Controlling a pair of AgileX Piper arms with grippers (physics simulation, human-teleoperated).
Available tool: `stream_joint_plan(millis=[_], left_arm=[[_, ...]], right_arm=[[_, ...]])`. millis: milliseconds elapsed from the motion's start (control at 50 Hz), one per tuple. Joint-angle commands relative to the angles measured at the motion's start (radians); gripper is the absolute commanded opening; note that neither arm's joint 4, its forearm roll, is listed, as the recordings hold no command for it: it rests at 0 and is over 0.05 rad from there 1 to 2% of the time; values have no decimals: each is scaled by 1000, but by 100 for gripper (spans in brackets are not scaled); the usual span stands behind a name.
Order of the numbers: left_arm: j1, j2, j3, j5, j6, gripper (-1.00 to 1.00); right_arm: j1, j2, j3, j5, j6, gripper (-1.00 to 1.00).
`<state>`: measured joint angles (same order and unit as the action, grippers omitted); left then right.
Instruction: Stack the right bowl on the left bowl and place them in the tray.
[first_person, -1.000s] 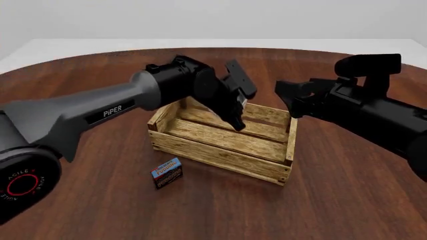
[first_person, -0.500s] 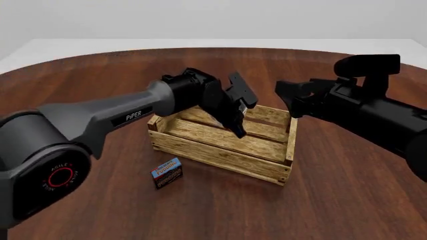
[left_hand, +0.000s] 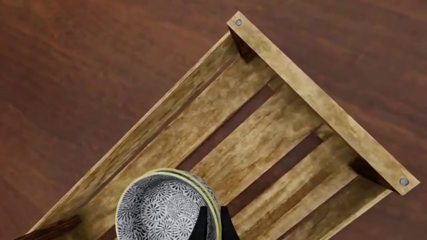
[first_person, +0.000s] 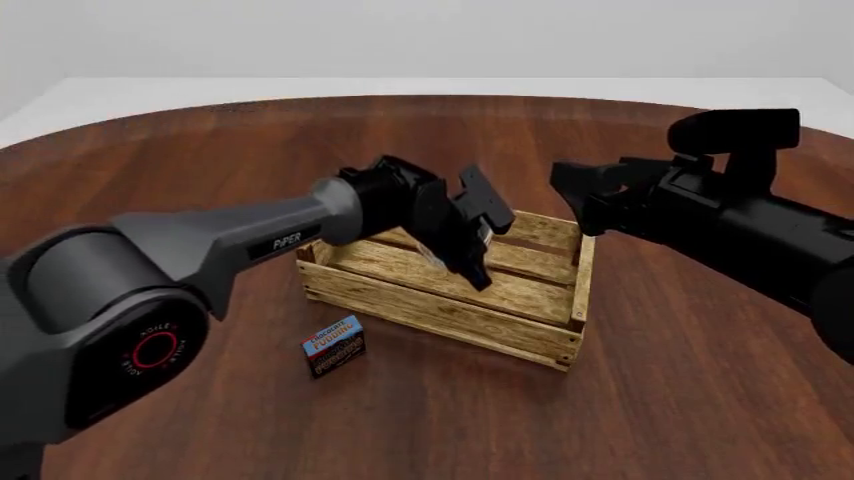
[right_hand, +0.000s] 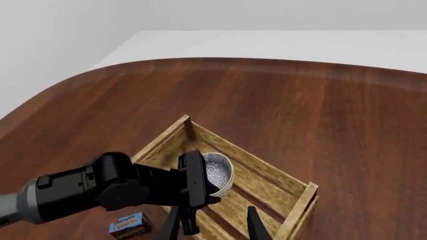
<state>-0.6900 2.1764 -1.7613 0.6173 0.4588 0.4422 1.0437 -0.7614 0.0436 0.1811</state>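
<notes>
Red-and-blue box (first_person: 335, 346) is seen on the bench (first_person: 200, 180) nearest the camera | stacked bowls (left_hand: 167, 207) are gripped at the rim by the closed left claw (first_person: 461, 250), low inside the tray (first_person: 534, 335) | right claw (right_hand: 213, 225) is held spread and empty above the tray's far right side

"PiPER" on the left arm (first_person: 287, 240); "AGILE X" ringing its base joint; small box (first_person: 335, 346) – print reads "Chocolate Pudding"
</notes>
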Motion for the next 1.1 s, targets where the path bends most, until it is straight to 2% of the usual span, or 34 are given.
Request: stream_joint_plan(millis=[20, 900, 920, 1100], left_arm=[[10, 69, -20, -54, -63, -100], [4, 87, -5, -58, -63, -100], [2, 86, -1, -59, -63, 100], [0, 76, 0, -55, -60, 100]], right_arm=[[0, -4, -1, 3, -1, 100], [2, -27, -1, 19, -1, 100], [3, -28, -1, 19, -1, 100], [4, -31, 0, 20, -1, 100]])
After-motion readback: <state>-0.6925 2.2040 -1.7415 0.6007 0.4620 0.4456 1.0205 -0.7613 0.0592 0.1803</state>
